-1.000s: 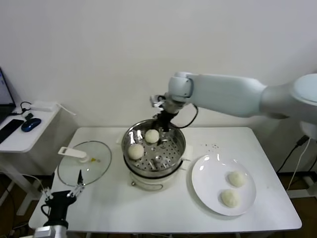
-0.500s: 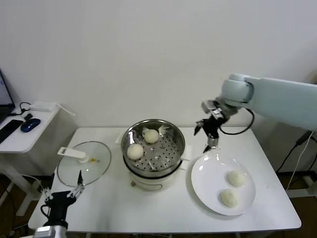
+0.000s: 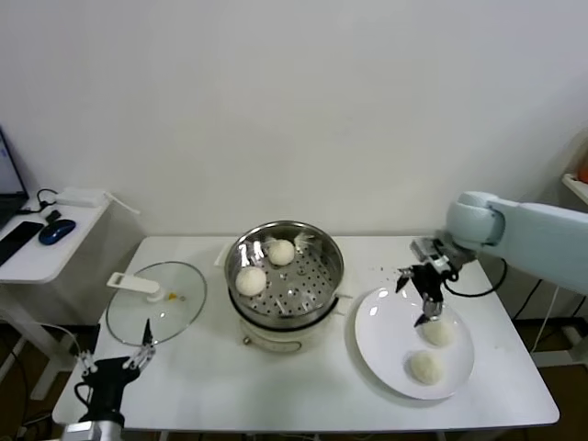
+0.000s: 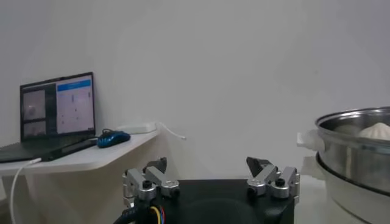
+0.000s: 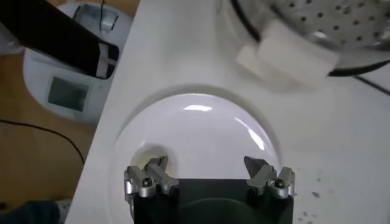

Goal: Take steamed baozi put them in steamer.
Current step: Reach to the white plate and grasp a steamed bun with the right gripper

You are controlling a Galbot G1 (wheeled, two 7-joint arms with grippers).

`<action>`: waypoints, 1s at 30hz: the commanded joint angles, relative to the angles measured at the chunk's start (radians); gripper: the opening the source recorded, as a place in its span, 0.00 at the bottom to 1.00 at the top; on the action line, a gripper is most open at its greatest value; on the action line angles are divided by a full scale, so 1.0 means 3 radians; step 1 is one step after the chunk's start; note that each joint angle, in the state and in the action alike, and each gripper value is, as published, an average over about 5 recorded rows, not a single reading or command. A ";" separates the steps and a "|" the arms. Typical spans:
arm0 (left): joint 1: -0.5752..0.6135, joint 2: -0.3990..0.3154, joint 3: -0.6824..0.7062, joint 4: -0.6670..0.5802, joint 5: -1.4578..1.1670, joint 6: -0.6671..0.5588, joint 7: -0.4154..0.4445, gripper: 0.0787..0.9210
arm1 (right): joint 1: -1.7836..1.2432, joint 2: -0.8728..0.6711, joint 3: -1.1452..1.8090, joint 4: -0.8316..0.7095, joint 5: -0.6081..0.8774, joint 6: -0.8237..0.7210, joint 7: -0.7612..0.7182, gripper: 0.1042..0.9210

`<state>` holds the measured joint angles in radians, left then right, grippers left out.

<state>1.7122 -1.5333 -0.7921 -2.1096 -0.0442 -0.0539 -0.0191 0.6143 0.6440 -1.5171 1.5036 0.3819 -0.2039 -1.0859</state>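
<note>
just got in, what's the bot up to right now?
It's loading steamed baozi into the steamer. Two baozi lie on its perforated floor; two more sit on the white plate. The right gripper hovers open and empty over the plate, just above the farther bun. The left gripper is parked open near the table's front left corner, beside the glass lid.
</note>
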 commanded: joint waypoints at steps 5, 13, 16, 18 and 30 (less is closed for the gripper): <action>-0.0011 0.0003 -0.0014 0.0075 -0.0010 -0.0016 0.0012 0.88 | -0.0691 -0.0210 0.0204 0.0057 -0.0415 0.0026 0.0005 0.88; -0.0013 -0.0003 -0.0011 0.0106 -0.0009 -0.0022 0.0009 0.88 | -0.0817 -0.0222 0.0224 -0.0041 -0.0607 0.0071 -0.0015 0.88; -0.0012 -0.0004 -0.0013 0.0110 -0.0008 -0.0023 0.0007 0.88 | -0.0893 -0.0220 0.0268 -0.0073 -0.0648 0.0076 -0.0013 0.88; -0.0010 -0.0005 -0.0013 0.0113 -0.0007 -0.0025 0.0007 0.88 | -0.0946 -0.0214 0.0304 -0.0095 -0.0669 0.0077 -0.0010 0.88; -0.0007 -0.0005 -0.0024 0.0138 -0.0004 -0.0029 0.0002 0.88 | -0.1271 -0.0152 0.0522 -0.0199 -0.0802 0.0076 -0.0005 0.88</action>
<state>1.7099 -1.5348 -0.7981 -2.0718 -0.0460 -0.0626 -0.0182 0.3064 0.5988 -1.3955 1.4559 0.1721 -0.1824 -1.0879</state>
